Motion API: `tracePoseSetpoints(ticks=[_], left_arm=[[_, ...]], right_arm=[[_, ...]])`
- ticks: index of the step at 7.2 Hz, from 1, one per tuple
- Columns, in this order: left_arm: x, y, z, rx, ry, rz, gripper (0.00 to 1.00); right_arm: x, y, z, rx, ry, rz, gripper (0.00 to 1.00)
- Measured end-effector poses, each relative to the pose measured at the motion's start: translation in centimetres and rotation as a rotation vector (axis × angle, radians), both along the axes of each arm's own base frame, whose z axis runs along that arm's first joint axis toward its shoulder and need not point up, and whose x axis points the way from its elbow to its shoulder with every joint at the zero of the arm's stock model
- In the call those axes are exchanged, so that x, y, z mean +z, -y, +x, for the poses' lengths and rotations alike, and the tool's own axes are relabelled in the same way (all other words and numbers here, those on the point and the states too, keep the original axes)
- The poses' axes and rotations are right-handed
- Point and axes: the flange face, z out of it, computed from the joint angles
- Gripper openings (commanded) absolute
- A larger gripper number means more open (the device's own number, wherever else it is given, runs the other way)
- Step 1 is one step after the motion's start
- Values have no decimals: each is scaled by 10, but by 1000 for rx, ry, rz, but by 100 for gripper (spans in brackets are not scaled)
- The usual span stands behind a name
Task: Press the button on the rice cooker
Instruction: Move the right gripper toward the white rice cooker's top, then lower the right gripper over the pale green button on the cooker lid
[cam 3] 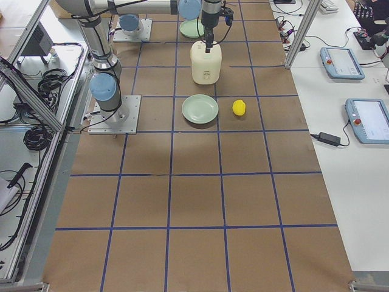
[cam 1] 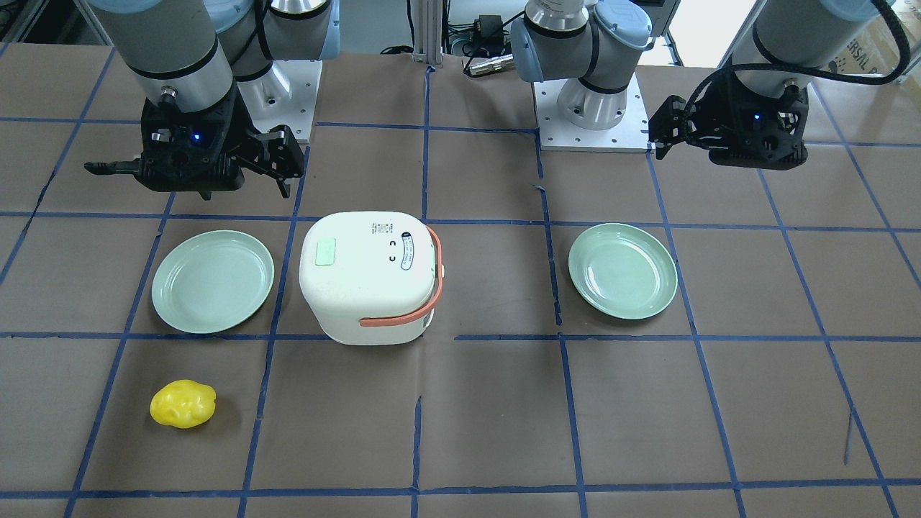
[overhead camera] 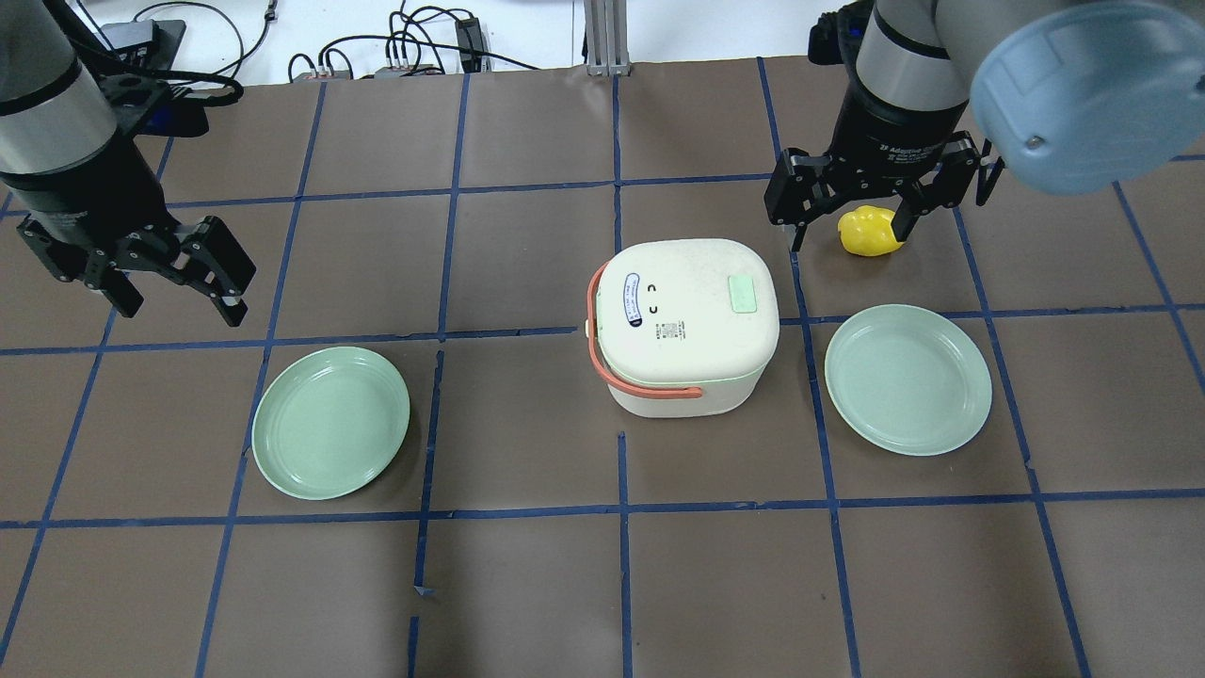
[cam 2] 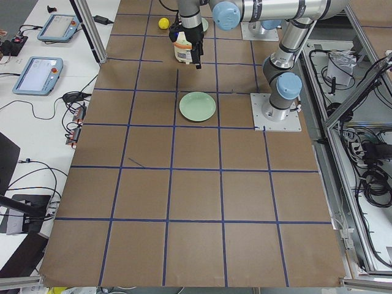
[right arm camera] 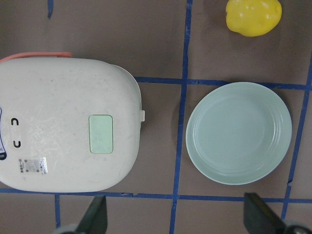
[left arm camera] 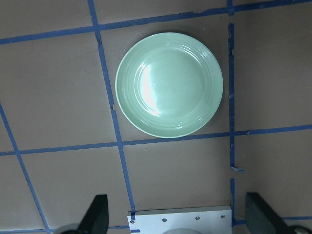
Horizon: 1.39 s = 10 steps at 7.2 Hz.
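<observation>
The white rice cooker (overhead camera: 692, 325) with an orange handle stands at the table's middle, and it also shows in the front view (cam 1: 367, 277). Its button, a pale green rectangle (overhead camera: 744, 293), sits on the lid toward my right side and shows in the right wrist view (right arm camera: 101, 134). My right gripper (overhead camera: 852, 231) is open and empty. It hangs high above the table beside the cooker, apart from the button, and its fingertips (right arm camera: 95, 217) frame the wrist view's bottom. My left gripper (overhead camera: 179, 303) is open and empty, high at the far left.
A green plate (overhead camera: 908, 379) lies right of the cooker and another (overhead camera: 330, 422) lies left of it, under the left wrist camera (left arm camera: 169, 85). A yellow lumpy object (overhead camera: 871, 233) lies past the right plate. The arm base plates (cam 1: 593, 108) are at the robot's edge.
</observation>
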Motion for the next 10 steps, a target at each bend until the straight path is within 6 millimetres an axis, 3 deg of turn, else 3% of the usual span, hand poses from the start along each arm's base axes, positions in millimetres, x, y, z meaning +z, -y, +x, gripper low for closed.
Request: tracePoseSetpoints(ticks=[7, 8, 9, 10], left_arm=[[0, 0, 0, 0, 0, 0, 100], [0, 0, 0, 0, 0, 0, 100], [0, 0, 0, 0, 0, 0, 100], [0, 0, 0, 0, 0, 0, 100]], right_arm=[[-1, 1, 19, 31, -6, -27, 100], [-2, 1, 22, 37, -5, -33, 77], [-3, 3, 27, 45, -3, -44, 45], [-5, 4, 32, 53, 3, -48, 28]])
